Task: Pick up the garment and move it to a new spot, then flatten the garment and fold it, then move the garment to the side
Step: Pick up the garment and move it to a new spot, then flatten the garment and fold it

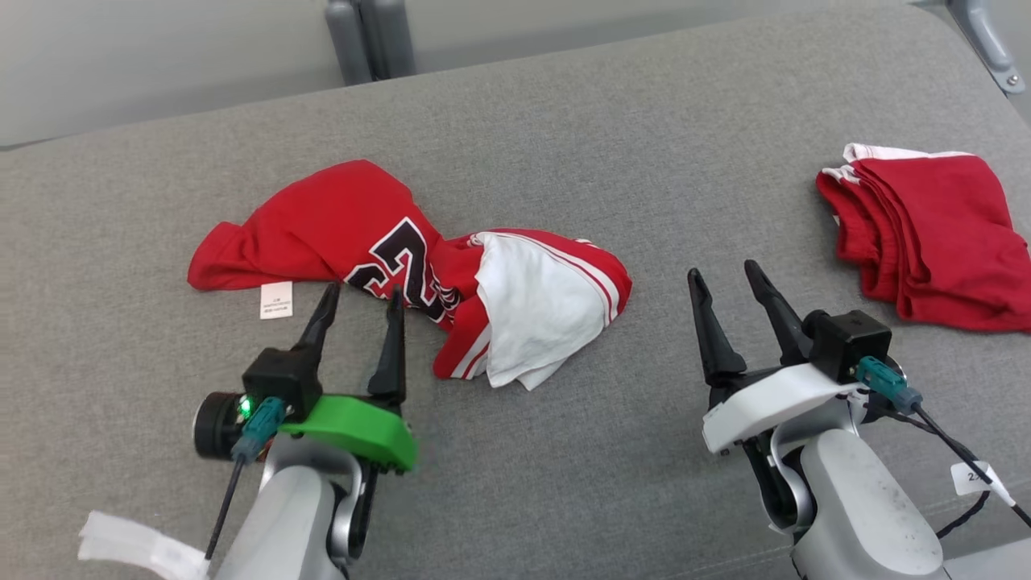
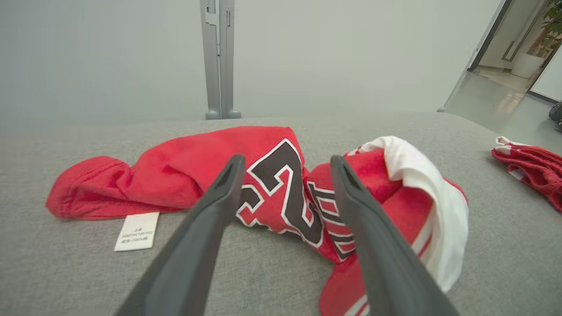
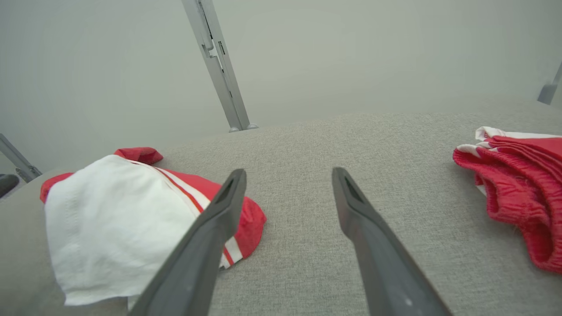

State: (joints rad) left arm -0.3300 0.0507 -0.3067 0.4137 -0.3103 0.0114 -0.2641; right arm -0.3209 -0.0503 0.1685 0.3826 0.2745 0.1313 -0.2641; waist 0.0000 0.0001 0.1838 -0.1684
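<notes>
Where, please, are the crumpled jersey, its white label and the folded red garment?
crumpled jersey (image 1: 338, 217), head view: red cloth left of the number.
white label (image 1: 276, 300), head view: its middle.
folded red garment (image 1: 942, 234), head view: top layer.

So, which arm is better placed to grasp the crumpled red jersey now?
Probably the left. The left gripper is open, fingertips at the near edge of the jersey, by the printed number. The right gripper, also open, points at bare grey cushion, apart from the cloth.

The jersey (image 1: 322, 221) is red with black, white-edged numbers and a white panel. That folded garment (image 1: 942, 234) at 3 o'clock is red too, and the cushion (image 1: 604, 137) is plain grey.
</notes>
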